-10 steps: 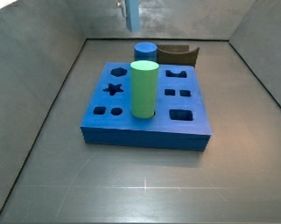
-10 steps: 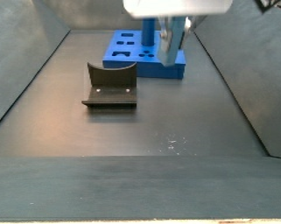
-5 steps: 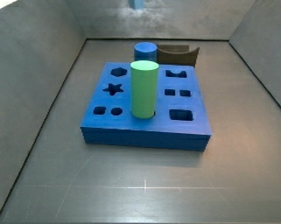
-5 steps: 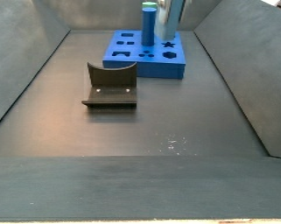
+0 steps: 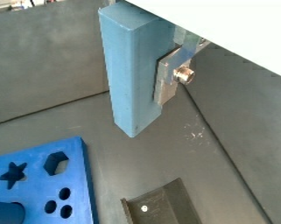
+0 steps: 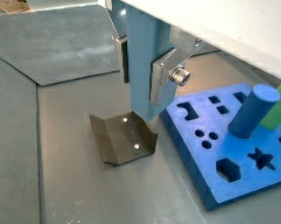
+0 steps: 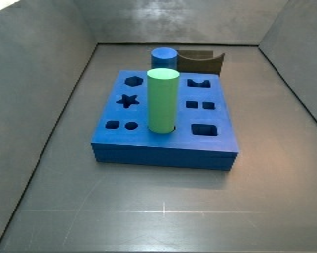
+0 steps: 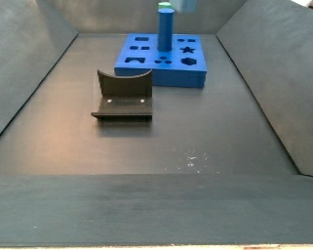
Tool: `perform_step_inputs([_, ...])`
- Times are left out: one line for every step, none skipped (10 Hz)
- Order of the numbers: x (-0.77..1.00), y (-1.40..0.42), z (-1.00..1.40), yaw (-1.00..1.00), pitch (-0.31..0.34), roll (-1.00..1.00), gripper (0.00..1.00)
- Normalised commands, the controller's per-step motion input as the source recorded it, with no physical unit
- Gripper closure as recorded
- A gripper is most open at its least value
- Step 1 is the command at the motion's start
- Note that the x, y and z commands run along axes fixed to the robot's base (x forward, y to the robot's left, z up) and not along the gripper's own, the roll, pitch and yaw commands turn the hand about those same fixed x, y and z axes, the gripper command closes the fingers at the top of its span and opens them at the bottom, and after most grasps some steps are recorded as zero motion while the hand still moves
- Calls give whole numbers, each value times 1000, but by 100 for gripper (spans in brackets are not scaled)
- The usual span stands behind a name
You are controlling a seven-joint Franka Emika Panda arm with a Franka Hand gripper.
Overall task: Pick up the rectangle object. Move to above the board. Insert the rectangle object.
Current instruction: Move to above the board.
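My gripper [image 5: 137, 80] is shut on the rectangle object [image 5: 129, 79], a light-blue bar that hangs upright between the silver fingers [image 5: 168, 77]. In a wrist view the gripper [image 6: 144, 68] holds the bar [image 6: 143, 101] high over the floor, above the fixture [image 6: 122, 138] and beside the board [image 6: 250, 179]. The royal-blue board [image 7: 161, 156] with its dark shaped holes lies flat; it also shows in a side view [image 8: 166, 76] and in a wrist view [image 5: 25, 159]. The gripper and the bar are out of one side view; the bar still shows at the top edge of the other.
A green cylinder [image 7: 162, 99] and a darker blue cylinder [image 7: 164, 57] stand upright in the board. The dark fixture [image 7: 200, 62] stands behind the board, also seen in a side view [image 8: 122, 96]. Grey walls close in the floor.
The gripper with the bar has risen out of the top of one side view; the bar still shows at the top edge of the other. The board, the cylinders and the fixture have not moved.
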Motion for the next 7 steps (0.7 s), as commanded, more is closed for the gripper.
perform_step_inputs([59,25,1000,31,178,121,100])
perform_step_inputs([55,24,1000,30,172,118,100])
perform_step_inputs([52,20,1000,23,171,94,100])
perform_step_inputs([49,18,1000,22,171,85,100])
perform_step_inputs([46,18,1000,23,166,86,100])
perform_step_inputs([41,14,1000,25,169,82,100])
perform_step_inputs([38,12,1000,28,170,83,100])
